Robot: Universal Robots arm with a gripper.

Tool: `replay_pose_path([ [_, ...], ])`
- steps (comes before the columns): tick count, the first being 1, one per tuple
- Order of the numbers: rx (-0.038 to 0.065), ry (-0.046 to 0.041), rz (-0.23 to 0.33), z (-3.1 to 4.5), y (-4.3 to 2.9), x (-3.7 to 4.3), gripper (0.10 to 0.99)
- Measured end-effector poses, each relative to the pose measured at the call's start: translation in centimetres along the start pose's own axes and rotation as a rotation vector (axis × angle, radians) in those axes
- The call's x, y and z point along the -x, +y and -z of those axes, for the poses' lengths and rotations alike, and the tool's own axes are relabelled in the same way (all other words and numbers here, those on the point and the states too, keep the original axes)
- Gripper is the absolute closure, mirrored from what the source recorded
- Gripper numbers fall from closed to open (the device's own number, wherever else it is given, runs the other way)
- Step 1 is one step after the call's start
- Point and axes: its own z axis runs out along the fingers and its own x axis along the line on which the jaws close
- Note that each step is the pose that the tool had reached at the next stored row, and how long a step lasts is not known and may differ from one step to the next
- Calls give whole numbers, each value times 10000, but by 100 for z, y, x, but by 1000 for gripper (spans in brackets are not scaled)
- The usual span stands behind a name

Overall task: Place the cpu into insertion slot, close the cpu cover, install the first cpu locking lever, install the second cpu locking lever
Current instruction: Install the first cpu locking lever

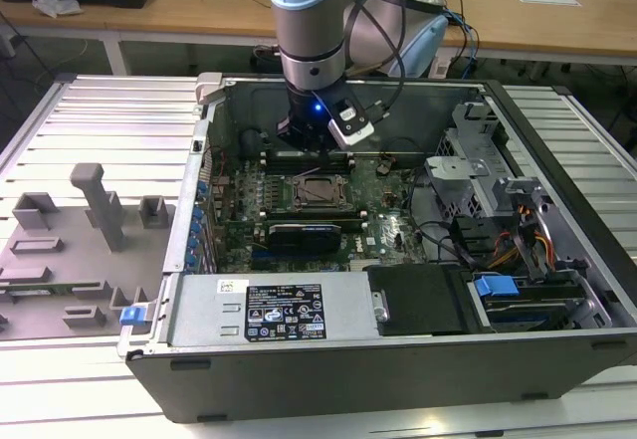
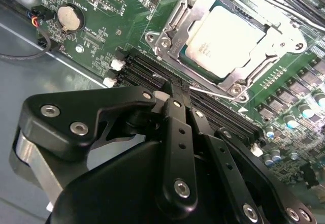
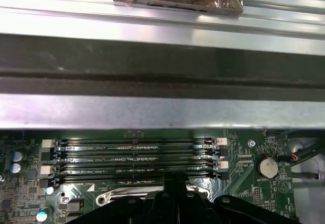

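Small flat square chip with a pale silver-beige metal top, the cpu (image 2: 223,41): seated flat in the small square black-rimmed socket, the insertion slot (image 2: 244,14), just ahead of the fingertips in the second wrist view. Thin square silver-grey metal frame with a large window, the cpu cover (image 2: 175,21): lying down over the chip's edges, apparently closed. Thin bright metal rod, likely a cpu locking lever (image 2: 213,93): stretched along the socket's near edge, one end at the fingertips; latched or free, not possible to tell. Black two-fingered gripper (image 2: 170,89): clenched, tips pressed together, nothing seen between them, poised at the rod's end directly over the long black memory slots (image 2: 134,71); contact with the rod not possible to tell. Green motherboard (image 2: 127,10) beneath and all around; round silver coin cell (image 2: 70,18) well off to one side of the gripper. Hazards, as judged: tips slipping off so thin and springy a rod and striking the memory slots or board components below; rod snapping back if released short of its catch; sideways push carried into the cover, shifting the chip on the socket contacts; too deep a descent, pressing the closed fingers into the slot clips.
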Motion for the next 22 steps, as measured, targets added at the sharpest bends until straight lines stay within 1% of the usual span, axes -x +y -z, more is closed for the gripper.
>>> replay_pose_path([
  [1, 1, -60, 10, -11, -2, -2, 980],
  [4, -12, -85, -36, -17, -2, -3, 980],
  [6, -131, -204, -700, -37, 1, -8, 980],
  [11, -168, -239, -895, -56, 43, -21, 980],
  [13, -191, -257, -992, -61, 43, -22, 980],
  [14, -228, -286, -1152, -69, 42, -24, 980],
  [15, -244, -300, -1232, -73, 42, -25, 980],
  [22, -333, -383, -1687, -109, 59, -33, 980],
])
